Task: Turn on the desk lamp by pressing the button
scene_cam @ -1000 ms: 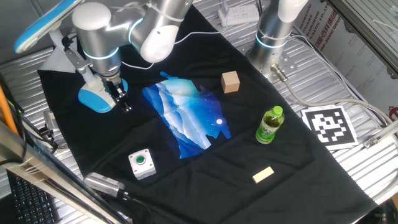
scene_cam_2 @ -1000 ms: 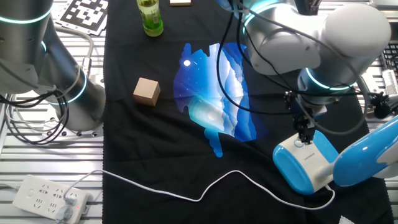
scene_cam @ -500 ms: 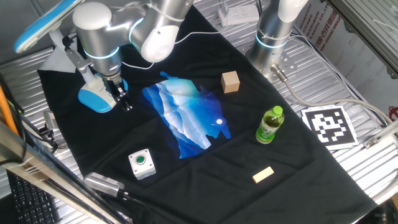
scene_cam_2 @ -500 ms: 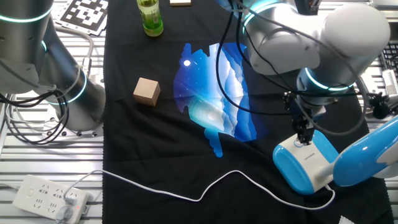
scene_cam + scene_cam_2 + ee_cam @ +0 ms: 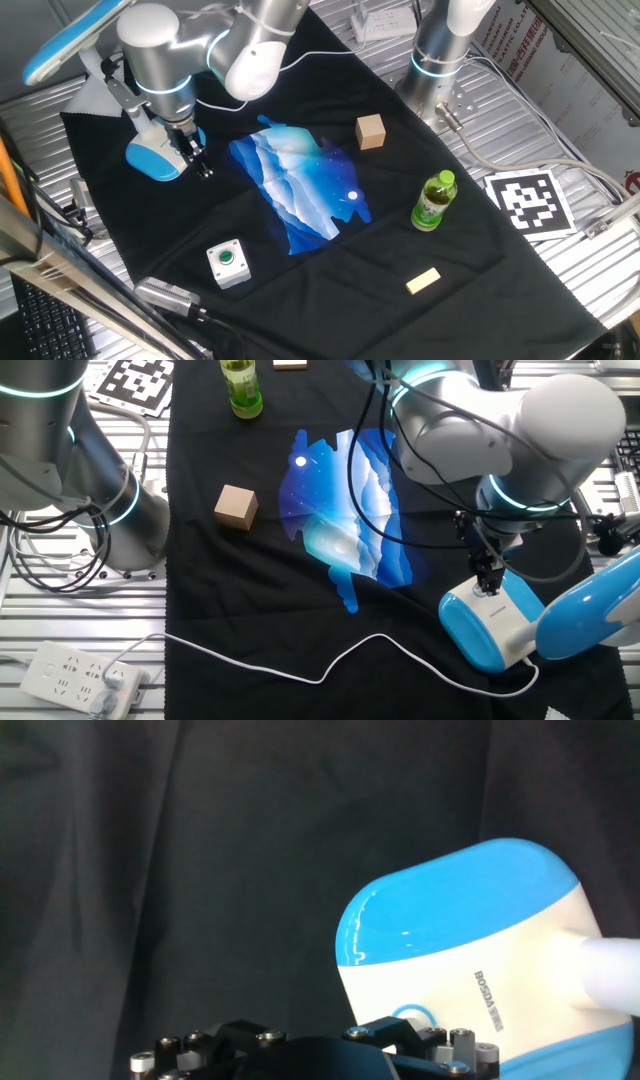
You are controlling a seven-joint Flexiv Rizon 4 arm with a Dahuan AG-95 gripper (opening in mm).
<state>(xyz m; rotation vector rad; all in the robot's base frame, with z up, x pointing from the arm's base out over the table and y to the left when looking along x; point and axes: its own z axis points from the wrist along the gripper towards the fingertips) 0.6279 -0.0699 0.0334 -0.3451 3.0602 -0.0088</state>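
The desk lamp sits at the edge of the counter, its base under the arm. The tool points straight down over the button, seemingly so its tips can press it. The tool is released, not clenched.

The desk lamp stands at the lower right of the other fixed view and at the upper left of one fixed view, on the black cloth. Its oval base is light blue with a white panel printed with grey lettering. The long blue-edged head reaches up and outward. The button, white with a thin ring, sits low in the hand view, partly hidden.
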